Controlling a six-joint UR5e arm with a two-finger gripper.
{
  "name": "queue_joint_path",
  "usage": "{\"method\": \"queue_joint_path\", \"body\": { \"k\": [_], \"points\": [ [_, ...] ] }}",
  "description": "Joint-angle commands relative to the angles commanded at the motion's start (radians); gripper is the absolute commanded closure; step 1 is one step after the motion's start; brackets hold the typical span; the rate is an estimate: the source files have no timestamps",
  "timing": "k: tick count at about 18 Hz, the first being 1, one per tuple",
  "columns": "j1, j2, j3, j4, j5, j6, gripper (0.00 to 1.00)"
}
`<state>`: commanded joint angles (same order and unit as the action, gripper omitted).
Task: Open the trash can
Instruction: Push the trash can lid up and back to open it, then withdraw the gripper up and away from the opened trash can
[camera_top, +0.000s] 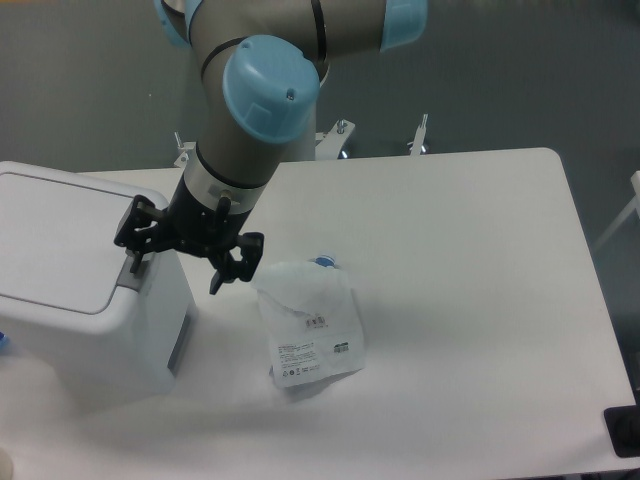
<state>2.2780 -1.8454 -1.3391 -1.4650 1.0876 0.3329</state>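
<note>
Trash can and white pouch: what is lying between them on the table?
Only bare table; the open gripper hangs above that gap, between trash can and pouch.

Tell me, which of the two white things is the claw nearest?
The trash can: one finger of the claw is at its grey tab, while the pouch lies apart.
</note>
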Motion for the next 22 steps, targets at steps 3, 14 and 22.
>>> {"method": "queue_joint_path", "body": {
  "k": [3, 14, 22],
  "points": [
    [-0.002, 0.0, -0.015, 0.002, 0.003, 0.0, 0.0],
    [0.055, 0.006, 0.058, 0.009, 0.014, 0.002, 0.0],
    [0.167, 0.014, 0.043, 0.169, 0.128, 0.156, 0.0]
  ]
}}
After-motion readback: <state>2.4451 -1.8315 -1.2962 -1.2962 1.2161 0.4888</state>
